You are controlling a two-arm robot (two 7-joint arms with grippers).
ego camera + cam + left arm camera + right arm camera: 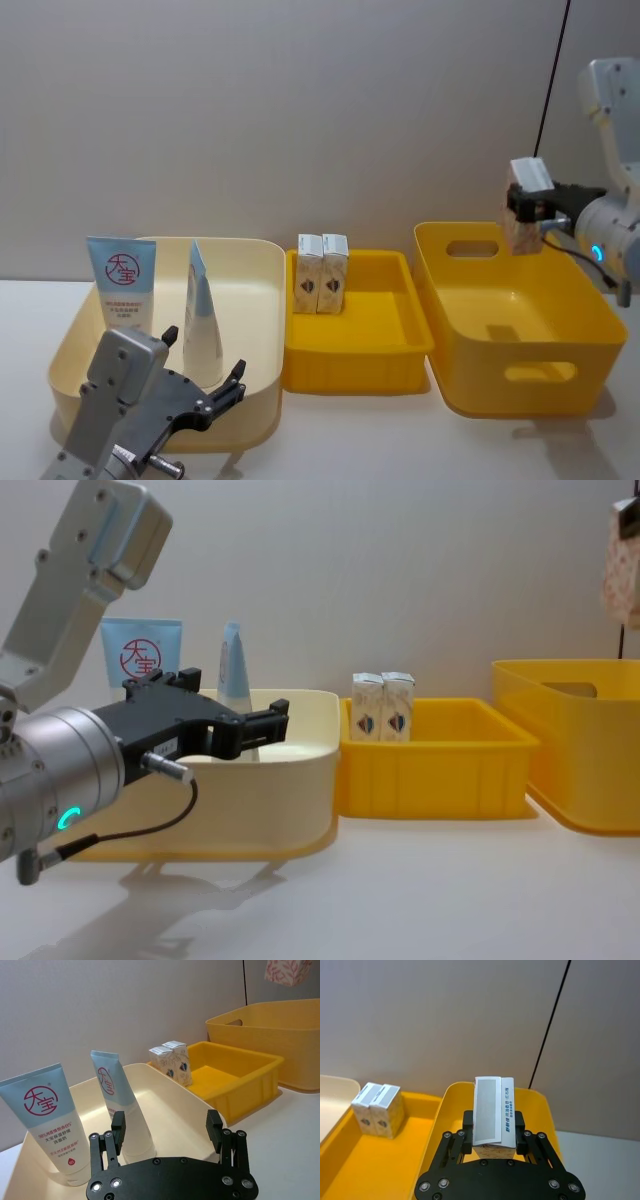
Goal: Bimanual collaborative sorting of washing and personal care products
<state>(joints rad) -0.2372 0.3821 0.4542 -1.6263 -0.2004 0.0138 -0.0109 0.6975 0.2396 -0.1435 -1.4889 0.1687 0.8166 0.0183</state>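
Note:
Two pale blue-white tubes stand in the cream bin (pixel 262 330): a flat tube (pixel 122 283) with a red round logo and a slim tapered tube (pixel 203 320). My left gripper (pixel 204 357) hovers open at the bin's front edge, its fingers (pixel 118 1121) either side of the slim tube (pixel 112 1095) without touching it. Two white cartons (pixel 322 272) stand side by side at the back left of the small yellow tray (pixel 360 350). My right gripper (pixel 522 212) is opening around another carton (pixel 492 1110), held high above the large yellow bin (pixel 540 370).
The three containers sit in a row on the white table, close together, with a grey wall behind. Open tabletop lies in front of them. A black cable hangs down the wall behind the large yellow bin.

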